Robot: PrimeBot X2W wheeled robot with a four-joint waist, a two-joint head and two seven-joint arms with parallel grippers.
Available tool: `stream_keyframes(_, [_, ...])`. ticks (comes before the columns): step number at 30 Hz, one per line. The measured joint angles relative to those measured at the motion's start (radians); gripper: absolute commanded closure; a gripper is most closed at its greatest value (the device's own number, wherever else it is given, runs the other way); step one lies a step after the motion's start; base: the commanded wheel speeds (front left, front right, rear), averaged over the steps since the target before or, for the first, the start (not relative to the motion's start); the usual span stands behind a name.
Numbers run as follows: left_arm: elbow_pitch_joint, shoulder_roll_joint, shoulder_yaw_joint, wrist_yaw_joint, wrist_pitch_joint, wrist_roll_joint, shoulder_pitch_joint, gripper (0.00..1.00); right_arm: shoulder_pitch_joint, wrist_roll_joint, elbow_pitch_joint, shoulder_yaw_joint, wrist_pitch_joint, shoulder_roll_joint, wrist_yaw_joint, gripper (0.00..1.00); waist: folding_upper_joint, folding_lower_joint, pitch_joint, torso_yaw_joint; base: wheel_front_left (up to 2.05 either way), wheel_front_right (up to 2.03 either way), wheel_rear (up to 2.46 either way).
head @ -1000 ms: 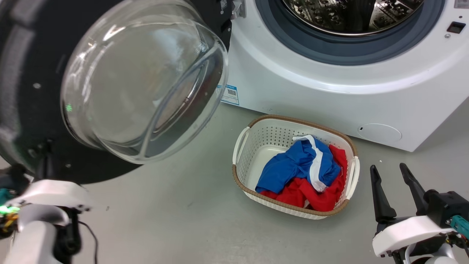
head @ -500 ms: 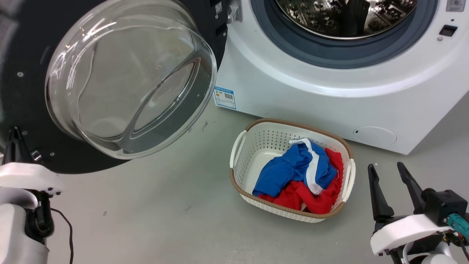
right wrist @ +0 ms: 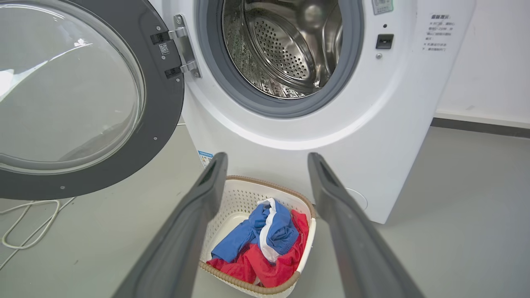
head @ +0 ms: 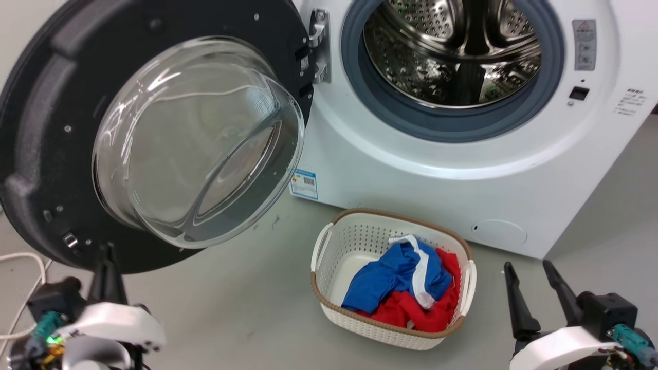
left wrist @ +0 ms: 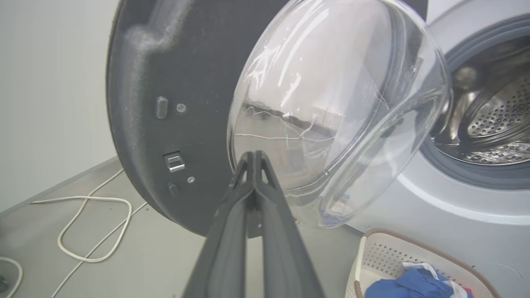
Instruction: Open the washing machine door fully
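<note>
Washing machine door point(head: 195, 144): it is seen swung out to the left of the white washing machine point(head: 437, 180), held at its right edge by the metal hinge point(head: 318, 46). Its inner face is turned towards the near side, with the clear glass bowl bulging out of the black ring.
Drum opening: the steel drum point(head: 452, 51) and the grey rubber ring point(head: 442, 123) around it are left fully uncovered, well apart from the glass bowl.
Left gripper point(head: 106, 252): it is seen at the near left, just below the lower rim of the door. In the left wrist view its two fingers point(left wrist: 232, 215) are pressed together along their length, and nothing is held between them. Whether the tips touch the door cannot be told.
Right gripper point(head: 528, 264): it is held at the near right, over the floor in front of the machine. The fingers point(right wrist: 182, 231) are spread wide, nothing is gripped, and it is well apart from the door.
Laundry basket point(head: 396, 213): a white basket with a brown rim is set on the grey floor just in front of the machine, between the two grippers. A blue garment point(head: 380, 277) is piled on a red one point(head: 426, 313) inside it.
Service flap point(head: 499, 232): a small round white flap is seen low on the machine front, to the right of the basket.
Label point(head: 303, 184): a small sticker is fixed at the lower left of the machine front.
Cable point(left wrist: 131, 210): a white cable is looped on the floor at the far left, below the door.
</note>
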Motion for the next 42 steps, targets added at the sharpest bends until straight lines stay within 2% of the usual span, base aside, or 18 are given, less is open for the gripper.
stream_keyframes(7, [-0.214, -0.047, -0.097, 0.041, 0.058, 0.044, 0.120, 1.00, 0.009, 0.014, 0.014, 0.031, -0.007, 0.001, 0.000, 0.00, 0.0000, 0.0000, -0.044, -0.045, 0.00, 0.00, 0.00])
stream_keyframes(10, [-0.273, -0.055, -0.150, 0.044, 0.089, 0.066, 0.146, 1.00, 0.008, 0.016, 0.019, 0.042, -0.007, 0.001, 0.000, 0.00, 0.0000, 0.0000, -0.056, -0.075, 0.00, 0.00, 0.00])
stream_keyframes(16, [-0.297, -0.064, -0.224, 0.013, 0.107, 0.096, 0.136, 1.00, 0.007, 0.012, 0.017, 0.046, -0.006, 0.001, 0.000, 0.00, 0.0000, 0.0000, -0.071, -0.145, 0.00, 0.00, 0.00])
stream_keyframes(20, [-0.250, -0.085, -0.241, -0.012, 0.067, 0.091, 0.107, 1.00, 0.006, 0.005, 0.008, 0.050, 0.002, 0.002, 0.000, 0.00, 0.0000, 0.0000, -0.074, -0.199, 0.00, 0.00, 0.00])
stream_keyframes(21, [-0.228, -0.085, -0.243, -0.013, 0.058, 0.095, 0.102, 0.89, 0.006, 0.004, 0.007, 0.048, 0.002, 0.001, 0.000, 0.00, 0.0000, 0.0000, -0.073, -0.213, 0.00, 0.00, 0.00])
stream_keyframes(23, [-0.191, -0.086, -0.249, -0.018, 0.045, 0.104, 0.093, 0.42, 0.006, 0.001, 0.004, 0.050, 0.007, 0.001, 0.000, 0.00, 0.0000, 0.0000, -0.073, -0.242, 0.00, 0.00, 0.00])
stream_keyframes(24, [-0.173, -0.090, -0.249, -0.021, 0.036, 0.105, 0.089, 0.13, 0.006, -0.004, 0.003, 0.052, 0.007, 0.002, 0.000, 0.00, 0.0000, 0.0000, -0.072, -0.256, 0.00, 0.00, 0.00])
stream_keyframes(25, [-0.157, -0.092, -0.252, -0.022, 0.031, 0.105, 0.083, 0.00, 0.007, -0.005, 0.002, 0.053, 0.008, 0.002, 0.000, 0.00, 0.0000, 0.0000, -0.072, -0.270, 0.00, 0.00, 0.00])
stream_keyframes(32, [-0.073, -0.098, -0.248, -0.025, 0.004, 0.119, 0.056, 0.00, 0.008, -0.013, -0.004, 0.057, 0.011, 0.001, 0.000, 0.00, 0.0000, 0.0000, -0.063, -0.333, 0.00, 0.00, 0.00])
stream_keyframes(42, [-0.035, -0.100, -0.221, -0.021, -0.018, 0.122, 0.054, 0.00, 0.008, -0.014, -0.009, 0.049, 0.011, 0.002, 0.000, 0.00, 0.0000, 0.0000, -0.058, -0.331, 0.00, 0.00, 0.00])
